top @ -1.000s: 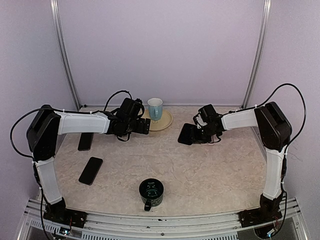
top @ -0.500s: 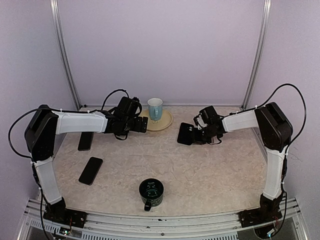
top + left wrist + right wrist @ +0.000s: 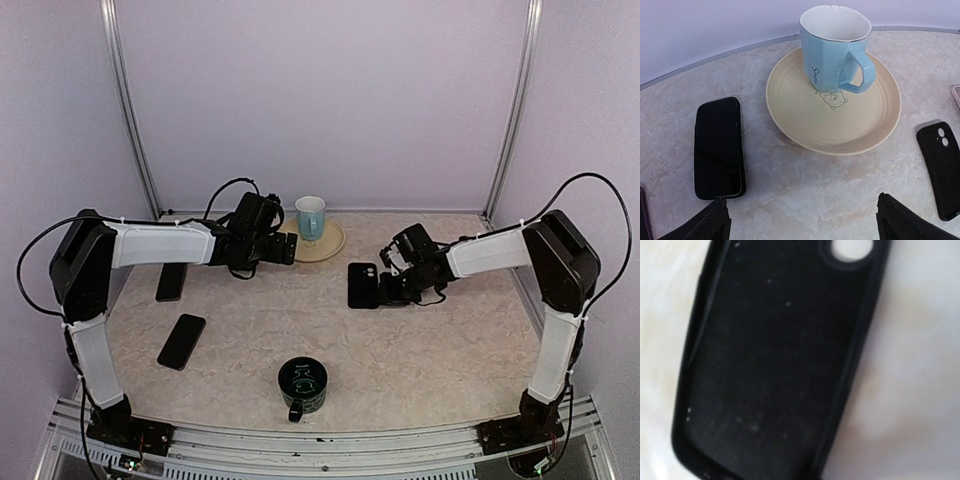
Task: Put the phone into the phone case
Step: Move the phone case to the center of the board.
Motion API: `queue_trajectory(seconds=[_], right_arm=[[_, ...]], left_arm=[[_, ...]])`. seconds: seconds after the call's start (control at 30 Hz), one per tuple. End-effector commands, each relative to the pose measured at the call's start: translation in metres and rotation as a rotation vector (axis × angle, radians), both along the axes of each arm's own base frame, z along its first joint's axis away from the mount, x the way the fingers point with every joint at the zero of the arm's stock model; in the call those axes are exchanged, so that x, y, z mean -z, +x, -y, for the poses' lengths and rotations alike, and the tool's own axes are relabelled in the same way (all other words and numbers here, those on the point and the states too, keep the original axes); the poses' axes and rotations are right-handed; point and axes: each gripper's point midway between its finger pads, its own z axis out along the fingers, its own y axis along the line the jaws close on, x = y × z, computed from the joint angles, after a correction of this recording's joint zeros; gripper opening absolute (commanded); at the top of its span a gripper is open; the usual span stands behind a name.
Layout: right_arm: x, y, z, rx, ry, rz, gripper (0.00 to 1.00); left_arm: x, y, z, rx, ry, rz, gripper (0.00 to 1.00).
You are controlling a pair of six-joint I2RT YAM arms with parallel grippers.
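Observation:
The black phone case (image 3: 362, 285) lies about flat on the table right of centre, its camera hole towards the back. My right gripper (image 3: 388, 286) is at its right edge and seems shut on it; the right wrist view is filled by the case's inside (image 3: 775, 365), fingers hidden. A black phone (image 3: 181, 340) lies at the front left. My left gripper (image 3: 285, 250) is open and empty, just left of the plate. Its wrist view shows another black phone (image 3: 718, 147) left of the plate and the case (image 3: 941, 170) at the right.
A blue cup (image 3: 310, 215) stands on a cream plate (image 3: 334, 246) at the back centre; both show in the left wrist view, cup (image 3: 832, 50) and plate (image 3: 790, 115). A dark green mug (image 3: 302, 385) stands at the front centre. Another dark flat device (image 3: 169, 282) lies at the left.
My right gripper has moved towards the front, bringing the case along about flat on the table. My left gripper stayed about where it was.

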Motion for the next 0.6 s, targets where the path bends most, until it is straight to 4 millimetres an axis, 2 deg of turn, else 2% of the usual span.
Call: queue_trajectory(seconds=[0.0,0.17,0.3,0.4,0.57], right_arm=[[-0.019,-0.026,-0.018,-0.05,0.037,-0.016,0.13],[-0.028,-0.043,-0.041,-0.108,0.07,-0.019,0.14],[-0.025,-0.051,-0.054,-0.142,0.092,-0.044,0.2],[-0.025,-0.052,-0.057,-0.156,0.099,-0.05,0.28],[-0.039,-0.039,-0.049,-0.129,0.084,0.005,0.28]], left_arm=[[0.004,0.006,0.017,0.052,-0.013,-0.019,0.99],[0.014,0.007,0.029,0.083,-0.016,-0.045,0.99],[0.02,0.008,0.034,0.096,-0.014,-0.056,0.99],[0.022,0.008,0.039,0.117,-0.013,-0.066,0.99],[0.035,0.01,0.045,0.141,0.043,-0.091,0.99]])
